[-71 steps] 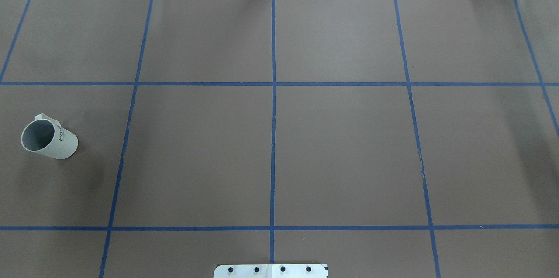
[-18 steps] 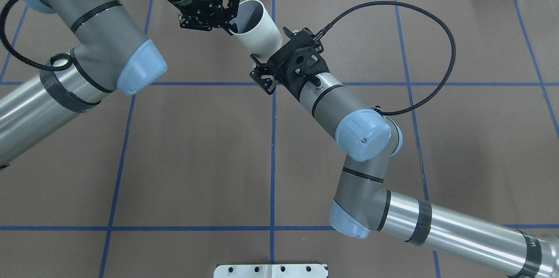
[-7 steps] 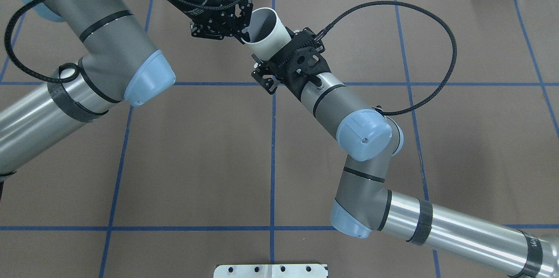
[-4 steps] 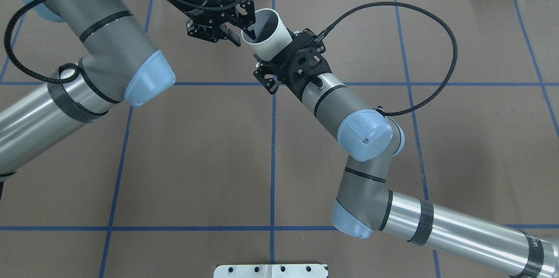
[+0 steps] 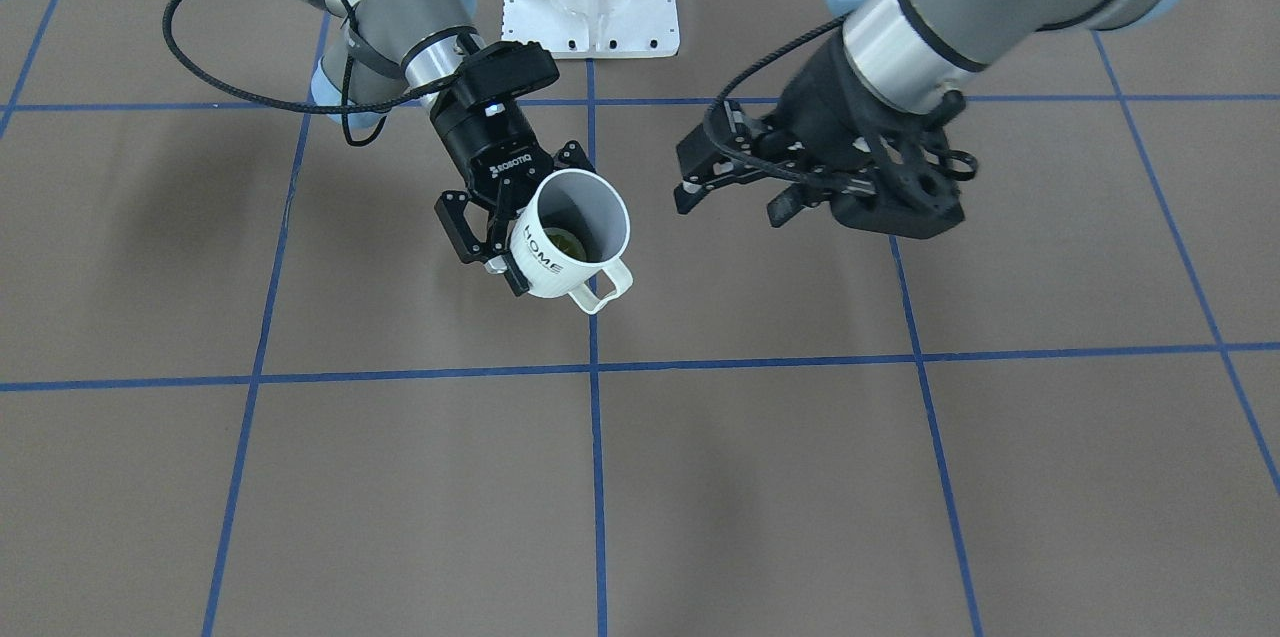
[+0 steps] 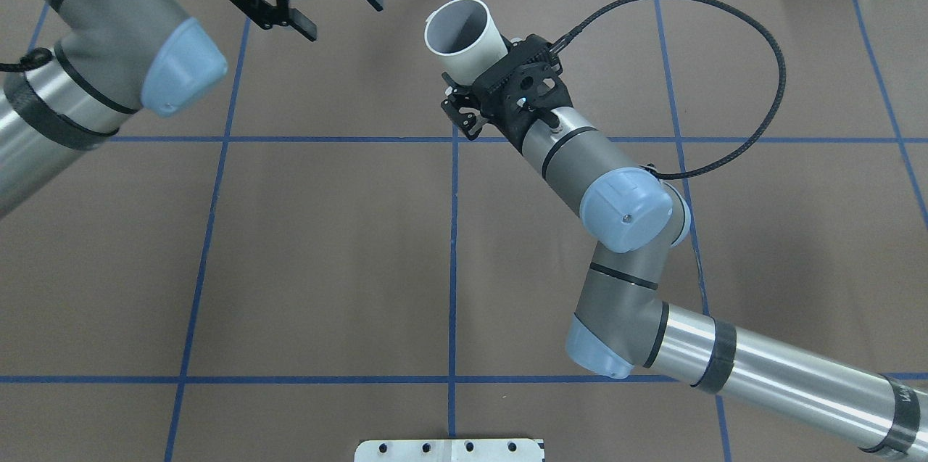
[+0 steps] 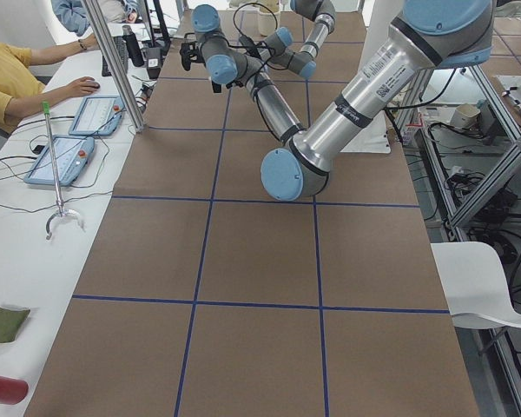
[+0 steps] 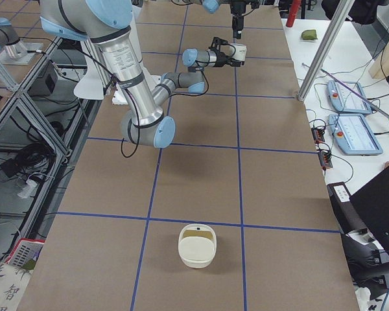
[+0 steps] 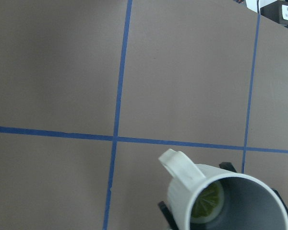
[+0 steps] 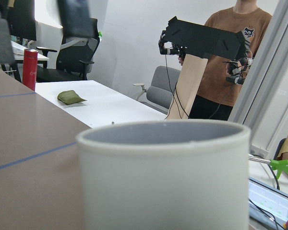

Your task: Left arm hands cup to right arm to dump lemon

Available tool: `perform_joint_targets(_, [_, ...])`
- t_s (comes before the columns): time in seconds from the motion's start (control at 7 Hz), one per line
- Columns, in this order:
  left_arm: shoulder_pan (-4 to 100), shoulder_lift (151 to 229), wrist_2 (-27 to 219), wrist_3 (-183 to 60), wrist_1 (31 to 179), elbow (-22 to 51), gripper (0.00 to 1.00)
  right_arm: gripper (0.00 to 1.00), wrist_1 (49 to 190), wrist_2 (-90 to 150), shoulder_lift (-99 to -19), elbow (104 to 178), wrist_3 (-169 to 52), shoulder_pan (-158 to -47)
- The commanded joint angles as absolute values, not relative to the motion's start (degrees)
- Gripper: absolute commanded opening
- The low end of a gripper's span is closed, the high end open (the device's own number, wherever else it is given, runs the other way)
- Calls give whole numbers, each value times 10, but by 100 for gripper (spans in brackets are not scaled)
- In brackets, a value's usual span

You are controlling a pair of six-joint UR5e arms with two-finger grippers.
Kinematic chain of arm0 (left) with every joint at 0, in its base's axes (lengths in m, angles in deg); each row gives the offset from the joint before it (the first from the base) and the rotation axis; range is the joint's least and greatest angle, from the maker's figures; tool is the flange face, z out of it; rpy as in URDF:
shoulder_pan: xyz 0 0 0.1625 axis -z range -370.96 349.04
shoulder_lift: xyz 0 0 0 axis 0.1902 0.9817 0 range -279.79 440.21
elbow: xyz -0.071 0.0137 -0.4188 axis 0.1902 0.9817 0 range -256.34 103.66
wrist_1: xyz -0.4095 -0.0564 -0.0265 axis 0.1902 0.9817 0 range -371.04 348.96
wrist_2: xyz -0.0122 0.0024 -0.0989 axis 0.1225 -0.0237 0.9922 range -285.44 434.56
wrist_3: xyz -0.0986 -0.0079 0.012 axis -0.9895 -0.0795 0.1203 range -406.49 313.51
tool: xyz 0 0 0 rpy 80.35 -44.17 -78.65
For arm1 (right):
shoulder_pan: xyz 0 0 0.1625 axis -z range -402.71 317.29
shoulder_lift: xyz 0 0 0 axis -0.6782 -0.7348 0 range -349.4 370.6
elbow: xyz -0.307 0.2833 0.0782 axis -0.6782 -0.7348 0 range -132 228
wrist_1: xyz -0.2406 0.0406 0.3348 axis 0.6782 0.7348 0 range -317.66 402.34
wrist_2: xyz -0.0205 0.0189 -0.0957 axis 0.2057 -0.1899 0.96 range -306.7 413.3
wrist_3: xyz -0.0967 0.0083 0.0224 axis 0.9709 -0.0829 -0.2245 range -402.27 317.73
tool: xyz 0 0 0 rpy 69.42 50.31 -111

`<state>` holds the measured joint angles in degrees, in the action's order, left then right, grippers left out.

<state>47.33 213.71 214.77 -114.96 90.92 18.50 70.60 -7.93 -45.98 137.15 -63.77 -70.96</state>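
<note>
The right jaws were clenched on the cup (image 5: 572, 235), gripping its side opposite the handle (image 5: 606, 290), and held it in the air above the desk (image 5: 780, 477), just beside the centre tape line (image 5: 597, 477). The cup was tilted, mouth up and leaning away from the robot (its "HOME" lettering (image 5: 543, 252) faced the front camera). The lemon (image 5: 564, 242) lay inside, at the bottom, and showed there in the left wrist view too. The left jaws were released, spread wide with nothing between them. They hung off the desk, well apart from the cup, on the other side of the tape line.
</note>
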Motion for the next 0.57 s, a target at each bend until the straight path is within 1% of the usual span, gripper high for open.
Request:
perform_joint_targets(0.0, [536, 2106, 2162, -967, 816, 174, 100, 14, 709, -82, -495, 1380, -690, -761])
perform_joint_targets(0.14, [556, 2106, 2149, -869, 753, 173, 100, 14, 710, -92, -503, 1381, -754, -781])
perform_joint_targets(0.29, [575, 2087, 2127, -783, 723, 173, 100, 15, 723, -135, -512, 1386, -780, -812])
perform_joint_targets(0.43, [592, 2045, 2116, -686, 720, 172, 100, 15, 772, -192, -539, 1422, -793, -847])
